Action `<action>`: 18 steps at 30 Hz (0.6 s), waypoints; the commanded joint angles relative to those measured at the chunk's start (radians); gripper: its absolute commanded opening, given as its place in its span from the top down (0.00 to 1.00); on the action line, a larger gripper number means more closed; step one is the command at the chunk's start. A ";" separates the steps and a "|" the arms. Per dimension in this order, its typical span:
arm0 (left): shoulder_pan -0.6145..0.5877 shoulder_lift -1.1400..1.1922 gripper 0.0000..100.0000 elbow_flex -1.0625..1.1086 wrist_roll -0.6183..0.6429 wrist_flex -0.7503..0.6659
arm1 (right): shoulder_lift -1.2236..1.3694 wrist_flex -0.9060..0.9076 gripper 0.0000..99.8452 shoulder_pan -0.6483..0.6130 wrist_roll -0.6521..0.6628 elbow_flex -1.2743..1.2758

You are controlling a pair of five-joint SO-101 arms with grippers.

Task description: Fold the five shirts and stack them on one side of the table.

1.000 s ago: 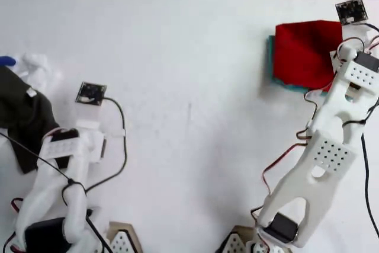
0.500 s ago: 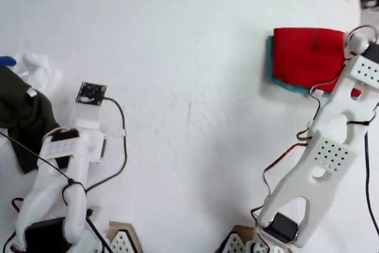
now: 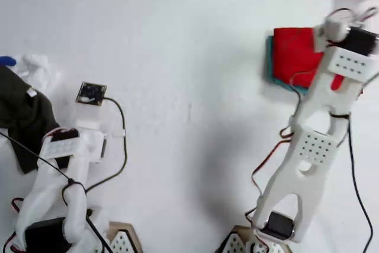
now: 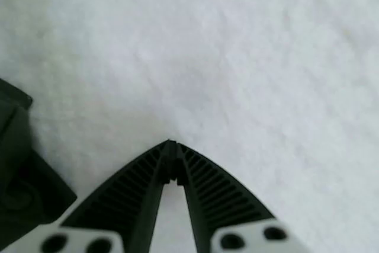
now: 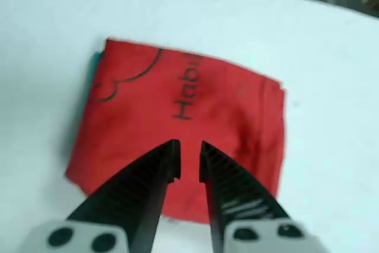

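A folded red shirt (image 3: 293,54) (image 5: 177,105) lies at the table's far right on top of a teal shirt (image 3: 270,63) (image 5: 95,66), of which only an edge shows. My right gripper (image 5: 188,157) hovers just above the red shirt's near part, open a little, nothing between its fingers. The right arm (image 3: 346,66) covers the shirt's right side in the high view. At the left edge lie a crumpled dark shirt (image 3: 23,117) (image 4: 18,188) and a white shirt (image 3: 38,66). My left gripper (image 4: 172,161) is shut and empty over bare table beside the dark shirt.
A scrap of blue cloth (image 3: 6,61) pokes out at the far left edge. The white table (image 3: 189,87) stretches wide between the two arms. The left arm (image 3: 65,152) and its cable stand at the near left; both arm bases sit along the front edge.
The red shirt went from a skewed, lifted shape to a flat rectangle. The right arm swung from the shirt's right side to over it, toward the far edge. The left arm kept still.
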 commanded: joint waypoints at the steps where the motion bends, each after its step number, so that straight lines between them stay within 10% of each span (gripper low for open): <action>1: -0.005 -0.025 0.97 -0.001 0.000 -0.015 | 0.027 0.094 0.93 -0.053 0.018 -0.028; 18: -0.005 -0.025 0.97 -0.001 0.000 -0.015 | 0.257 0.099 0.97 0.022 0.003 -0.086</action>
